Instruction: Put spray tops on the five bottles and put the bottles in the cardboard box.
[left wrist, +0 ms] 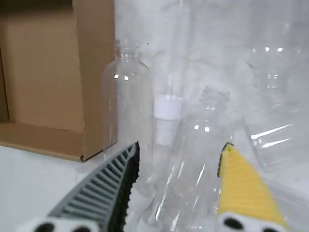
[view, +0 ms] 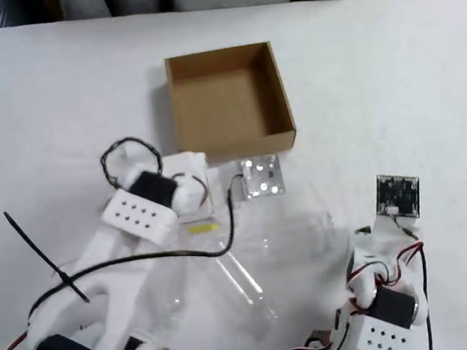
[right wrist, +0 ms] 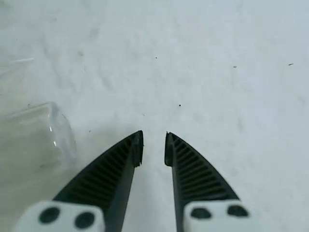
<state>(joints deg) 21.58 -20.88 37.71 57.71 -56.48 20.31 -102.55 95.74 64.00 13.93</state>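
Your left claw (left wrist: 180,145) stood wide apart, its grey and yellow fingers on either side of a clear bottle (left wrist: 193,164) with no top. Beyond it, a second bottle (left wrist: 126,92) lay on its side just beside the corner of the cardboard box (left wrist: 91,72), and a white spray top (left wrist: 167,107) showed between the two. Your right claw (right wrist: 153,135) kept only a narrow gap and gripped nothing over the white surface (right wrist: 217,72), with a third bottle (right wrist: 38,140) lying beside it.
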